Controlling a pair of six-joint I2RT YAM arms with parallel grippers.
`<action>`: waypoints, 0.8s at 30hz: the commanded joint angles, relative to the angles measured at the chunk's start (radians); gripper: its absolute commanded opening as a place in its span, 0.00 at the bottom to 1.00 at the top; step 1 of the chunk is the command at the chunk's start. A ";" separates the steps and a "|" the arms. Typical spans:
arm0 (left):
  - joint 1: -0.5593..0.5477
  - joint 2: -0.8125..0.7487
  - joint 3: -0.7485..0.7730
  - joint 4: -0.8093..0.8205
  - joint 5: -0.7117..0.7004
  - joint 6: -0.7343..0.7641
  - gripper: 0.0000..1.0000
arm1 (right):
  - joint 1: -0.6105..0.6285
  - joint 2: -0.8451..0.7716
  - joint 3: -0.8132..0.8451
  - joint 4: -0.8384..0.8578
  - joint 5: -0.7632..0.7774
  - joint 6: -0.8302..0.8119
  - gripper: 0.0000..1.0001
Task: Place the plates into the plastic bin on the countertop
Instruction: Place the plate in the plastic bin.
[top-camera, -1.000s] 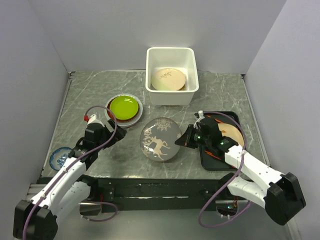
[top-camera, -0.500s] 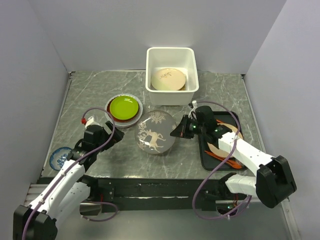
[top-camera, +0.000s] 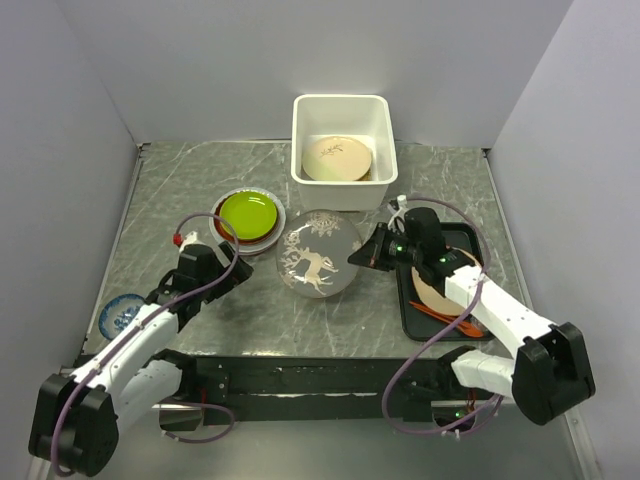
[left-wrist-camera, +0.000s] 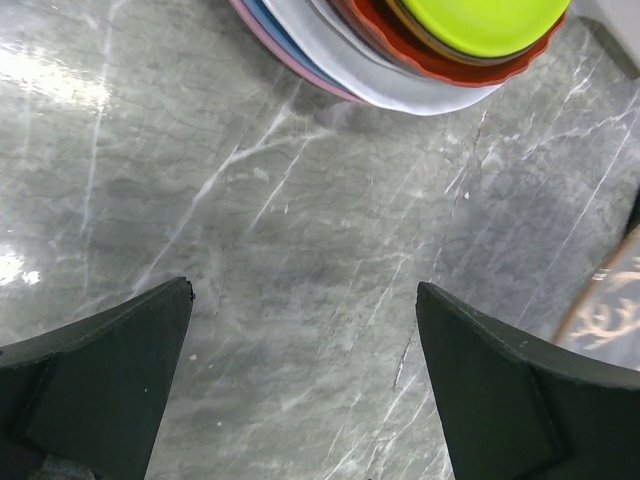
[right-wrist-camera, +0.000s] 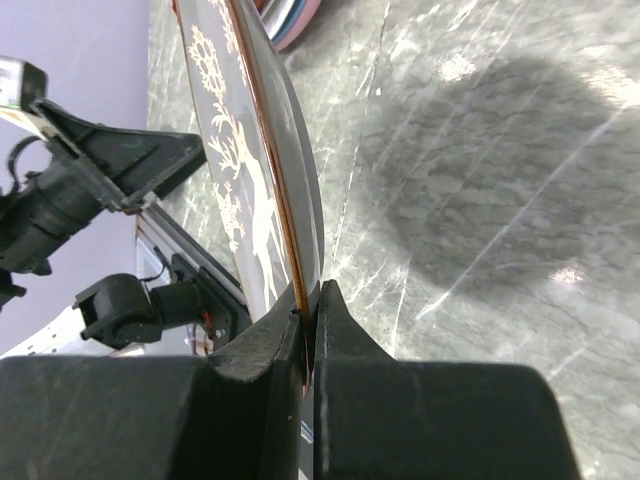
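My right gripper (top-camera: 368, 256) is shut on the rim of a grey patterned plate (top-camera: 318, 252) with a pale deer design, held tilted above the countertop (top-camera: 180, 190) just in front of the plastic bin (top-camera: 342, 104). In the right wrist view that plate (right-wrist-camera: 250, 170) stands edge-on, pinched between the fingers (right-wrist-camera: 308, 312). A cream plate (top-camera: 338, 158) lies inside the bin. A stack of plates (top-camera: 248, 216), lime green on top, sits left of centre; its edge (left-wrist-camera: 430, 60) shows in the left wrist view. My left gripper (left-wrist-camera: 300, 300) hangs open over bare marble near that stack.
A black tray (top-camera: 480, 330) at the right holds a tan plate and orange utensils. A small blue patterned plate (top-camera: 118, 314) lies at the near left. Grey walls close in the sides and back.
The right arm has carried the patterned plate up and toward the bin, tilting it more. The left arm has shifted slightly toward the plate stack, its gripper still open.
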 joint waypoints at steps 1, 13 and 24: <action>-0.003 0.036 0.048 0.073 0.038 0.027 0.99 | -0.027 -0.096 0.050 0.096 -0.040 0.009 0.00; -0.005 0.045 0.025 0.107 0.047 0.034 0.99 | -0.104 0.031 0.264 0.092 -0.079 0.006 0.00; -0.003 0.079 0.030 0.122 0.064 0.044 0.99 | -0.177 0.189 0.496 0.069 -0.100 0.012 0.00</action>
